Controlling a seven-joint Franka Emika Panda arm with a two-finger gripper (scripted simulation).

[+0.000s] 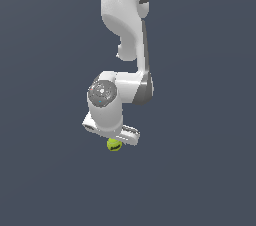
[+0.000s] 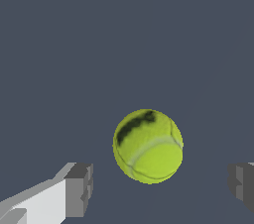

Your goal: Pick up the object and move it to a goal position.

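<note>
In the wrist view, going from the left, one grey-tipped finger point(image 2: 79, 189) stood well clear of the tennis ball point(image 2: 148, 145), the ball sat in the middle, and the other finger point(image 2: 242, 186) showed only at the picture's right edge. The gripper point(image 2: 160, 187) was spread wide with daylight on both sides of the ball, so it had hold of nothing. The ball, yellow-green with a dark curved smudge near its upper left, lay nearer the first finger than the second.

In the exterior view the white arm point(image 1: 125, 15) reached down from twelve o'clock, and the ball point(image 1: 114, 144) peeped out at about six o'clock from the wrist housing, just under the hand. The gripper tips themselves were hidden there by the hand.

The risks, as I judge them: the ball was off-centre between the fingers, so one finger would likely meet it first and nudge it sideways, and a round ball rolls readily. If the fingers closed too high on its curve, it might squirt out downward. I could not tell how far the tips had descended relative to the ball.

Nothing else appeared on the dark blue-grey surface point(image 2: 59, 44); no obstacle stood in the way, and no goal marker was visible.
</note>
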